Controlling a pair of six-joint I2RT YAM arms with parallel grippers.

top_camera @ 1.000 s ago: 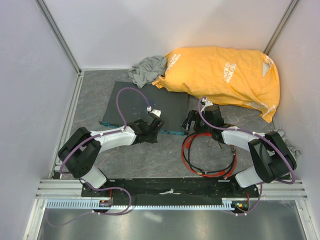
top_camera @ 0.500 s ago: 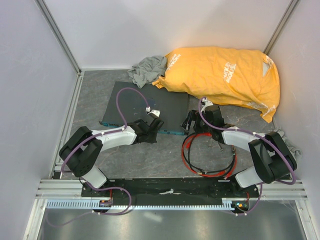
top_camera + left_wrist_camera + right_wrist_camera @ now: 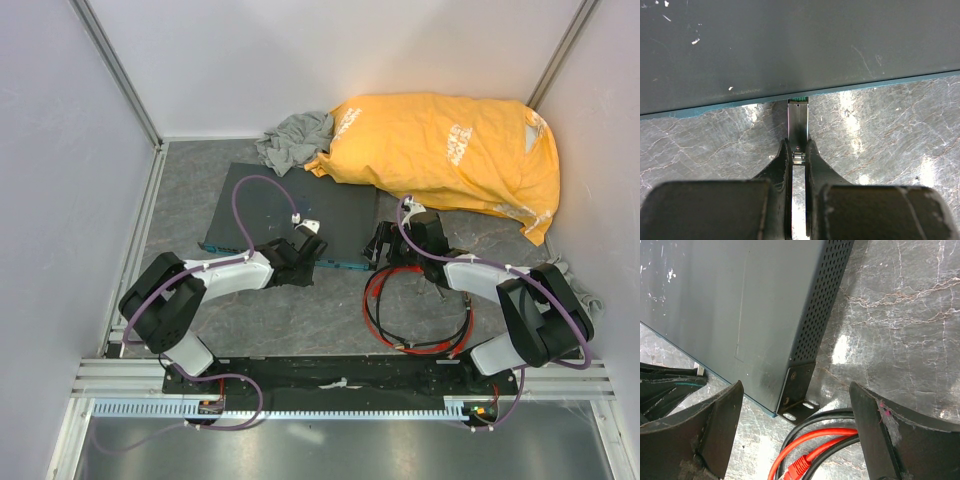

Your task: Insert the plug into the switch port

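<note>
Left tool is clamped narrow on a small silver metal piece, its far end touching the blue-green front edge of the switch. This looks like the plug, though no red cable runs to it. Both wrist views show that contact; from the top camera the wrist hides it. No view looks into the front edge, so I can't tell which switch port is which, or whether the silver piece is inside one. Moving right, the right tool is spread wide and holds nothing, hanging over the switch's right front corner by the mounting ear. A red cable's connector lies on the table just below that corner, between the right tool's fingers and beside a black cable. Only the right wrist view resolves it. The top view adds the red cable looping back toward the arm bases, and the orange bag behind. Handling guess: the plug is light, hard metal and probably slick. It has no cable to twist it off line. I'd grip its rear end — tip left free, flat sides against the pads.
</note>
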